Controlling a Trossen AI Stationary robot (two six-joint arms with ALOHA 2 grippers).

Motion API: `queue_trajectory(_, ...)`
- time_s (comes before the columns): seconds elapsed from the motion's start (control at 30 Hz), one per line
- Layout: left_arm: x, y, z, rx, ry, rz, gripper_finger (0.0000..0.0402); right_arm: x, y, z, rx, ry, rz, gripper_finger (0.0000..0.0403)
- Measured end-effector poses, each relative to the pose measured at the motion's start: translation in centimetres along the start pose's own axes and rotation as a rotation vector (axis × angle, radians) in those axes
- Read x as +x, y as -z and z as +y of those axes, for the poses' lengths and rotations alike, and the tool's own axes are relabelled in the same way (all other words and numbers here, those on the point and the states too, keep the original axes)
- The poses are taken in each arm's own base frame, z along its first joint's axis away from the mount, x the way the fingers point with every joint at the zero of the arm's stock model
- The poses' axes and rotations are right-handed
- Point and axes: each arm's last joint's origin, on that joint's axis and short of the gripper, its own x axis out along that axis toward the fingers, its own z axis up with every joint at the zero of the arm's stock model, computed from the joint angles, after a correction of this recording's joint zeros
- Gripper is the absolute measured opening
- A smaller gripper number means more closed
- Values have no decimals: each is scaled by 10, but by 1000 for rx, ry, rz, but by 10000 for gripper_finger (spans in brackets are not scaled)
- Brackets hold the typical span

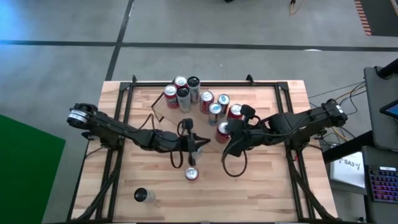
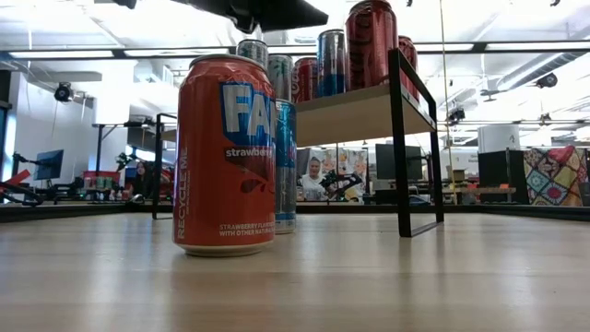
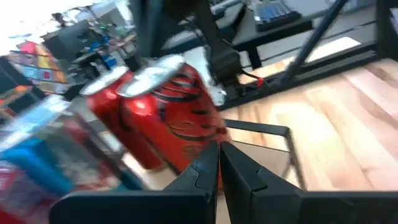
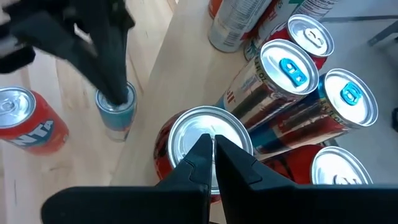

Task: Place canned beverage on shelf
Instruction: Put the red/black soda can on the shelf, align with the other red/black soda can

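Note:
The shelf (image 1: 163,113) stands at the table's far middle and carries several cans (image 1: 186,93); in the low view its plank (image 2: 355,111) sits on a black frame. My right gripper (image 4: 211,142) is shut just over the lid of a red can (image 4: 186,134) at the shelf's near right. My left gripper (image 3: 219,150) is shut and empty, pointing toward the red cans (image 3: 168,112) on the shelf. It hovers over a slim blue can (image 4: 115,111) that stands on the table. An orange can (image 2: 226,152) stands on the table nearer the front edge. My right gripper's shut fingertips (image 4: 200,149) come slanting down from the table's right over the red can's lid (image 4: 180,140). I cannot tell whether they touch it. My left gripper shows in the right wrist view just above the slim blue can's top (image 4: 115,94); touch cannot be told.
A dark can (image 1: 143,196) sits near the table's front left corner. The table's black side frames (image 1: 118,155) run along the left and right edges. Bare wood lies at the front right (image 1: 261,186).

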Motion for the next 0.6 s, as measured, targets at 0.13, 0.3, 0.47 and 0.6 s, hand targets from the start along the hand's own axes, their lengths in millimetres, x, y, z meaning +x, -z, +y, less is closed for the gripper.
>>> queue_trajectory(0.13,6,6,-7,1,71,-11,0,-3,0,-2,15,-4,-7,9)
queue_trajectory(0.3,14,11,-11,10,99,-29,0,-7,1,-3,17,-11,-14,9)
queue_trajectory(0.47,23,18,-9,-5,73,-39,0,-11,2,-1,10,-20,-21,9)
queue_trajectory(0.6,29,23,-9,-26,60,-48,0,-15,3,0,7,-28,-26,9)
